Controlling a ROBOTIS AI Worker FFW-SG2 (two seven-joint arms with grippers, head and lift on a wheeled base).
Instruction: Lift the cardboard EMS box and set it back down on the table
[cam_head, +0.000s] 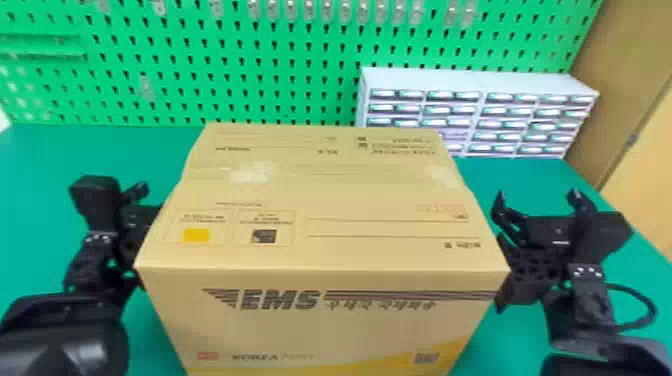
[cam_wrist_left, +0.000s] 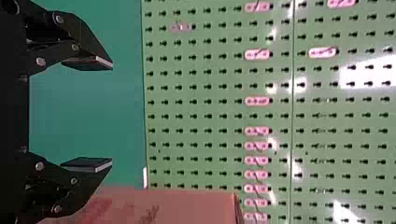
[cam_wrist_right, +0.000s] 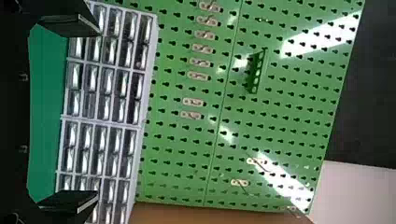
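The cardboard EMS box (cam_head: 320, 220) sat in the middle of the head view, upright between the two arms, its taped top facing up and its printed side towards the camera. Its base did not show, so whether it was resting on the green tabletop (cam_head: 40, 155) or held above it, I could not tell. The left claw (cam_head: 118, 187) was just beyond the box's left side, part of its body hidden by the cardboard. In the left wrist view, that left claw (cam_wrist_left: 111, 115) was spread wide with nothing between its pads, and a face of the box lay close by one finger. The right claw (cam_head: 537, 194) was off the box's right side, fingers pointing away from the camera, also wide apart and gripping nothing. Part of the right arm sat right up against the box's near right edge in the head view; I could not tell whether either arm touched the cardboard. A pale drawer cabinet (cam_head: 480, 80) stood behind the box to the right, in front of a green pegboard (cam_head: 200, 65).
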